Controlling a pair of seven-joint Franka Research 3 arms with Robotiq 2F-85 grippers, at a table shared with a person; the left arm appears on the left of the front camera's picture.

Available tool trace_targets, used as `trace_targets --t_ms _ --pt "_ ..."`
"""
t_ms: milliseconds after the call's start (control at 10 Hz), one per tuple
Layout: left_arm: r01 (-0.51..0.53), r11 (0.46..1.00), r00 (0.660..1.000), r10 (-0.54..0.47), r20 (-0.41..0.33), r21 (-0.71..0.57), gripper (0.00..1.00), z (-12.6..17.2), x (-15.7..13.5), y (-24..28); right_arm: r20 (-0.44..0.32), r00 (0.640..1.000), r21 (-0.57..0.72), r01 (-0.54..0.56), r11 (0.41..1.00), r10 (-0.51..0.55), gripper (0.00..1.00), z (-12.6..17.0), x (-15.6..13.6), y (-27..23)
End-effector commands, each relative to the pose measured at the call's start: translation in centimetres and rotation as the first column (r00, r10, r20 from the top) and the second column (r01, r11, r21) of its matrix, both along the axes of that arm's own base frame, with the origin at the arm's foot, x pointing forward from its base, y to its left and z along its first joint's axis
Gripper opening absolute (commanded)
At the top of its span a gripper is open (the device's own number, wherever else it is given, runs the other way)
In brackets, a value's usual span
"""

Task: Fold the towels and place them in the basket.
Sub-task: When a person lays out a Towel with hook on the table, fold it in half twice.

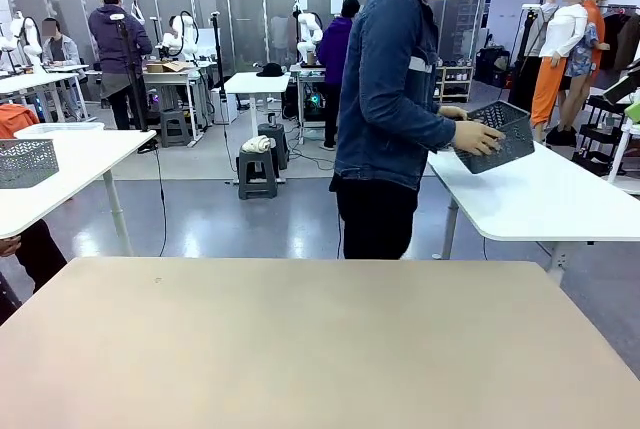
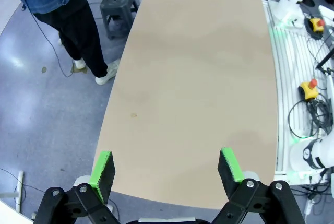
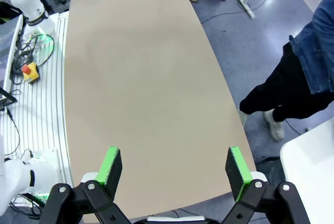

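The dark grey plastic basket with latticed mesh sides [image 1: 505, 134] is off to the right beyond the work table, held tilted by the person in a blue denim jacket and black trousers [image 1: 385, 99]. One of the person's hands [image 1: 476, 137] grips its near edge. It sits over the corner of a white rectangular side table [image 1: 545, 199] (whether it touches that top I cannot tell). The person stands side-on between that white table and the far edge of the big beige rectangular work table [image 1: 320, 349].

That makes one basket in hand, and I count a second grey latticed basket [image 1: 25, 162] resting on another white table [image 1: 85, 154] at the far left, so two baskets in all.

Nearer me, two grippers hang over the beige top, one at each end. The left gripper [image 2: 166, 161] has its two green pads [image 2: 102, 169] spread wide apart with nothing between them, above the table's end. The right gripper [image 3: 174, 157] stands likewise, its two green pads [image 3: 110, 164] set far apart and gripping nothing. From the left wrist, a dark plastic stool [image 2: 117, 9] shows on the grey floor near the person's feet.
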State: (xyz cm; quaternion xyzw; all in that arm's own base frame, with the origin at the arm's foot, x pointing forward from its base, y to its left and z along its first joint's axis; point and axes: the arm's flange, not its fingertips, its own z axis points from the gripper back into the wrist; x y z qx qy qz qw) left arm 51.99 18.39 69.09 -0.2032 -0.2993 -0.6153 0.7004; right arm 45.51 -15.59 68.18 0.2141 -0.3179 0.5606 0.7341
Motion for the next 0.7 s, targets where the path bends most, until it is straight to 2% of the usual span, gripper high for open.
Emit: trace_targets --t_ms 0,600 --pt "0.005 1.000 1.000 -0.005 0.006 0.002 1.00 0.11 -0.05 0.00 0.001 1.000 0.007 -0.008 1.000 0.008 1.00 0.00 -0.01 0.12" --pt "0.005 1.000 1.000 -0.005 0.006 0.002 1.00 0.11 -0.05 0.00 0.001 1.000 0.007 -0.008 1.000 0.008 1.00 0.00 -0.01 0.12"
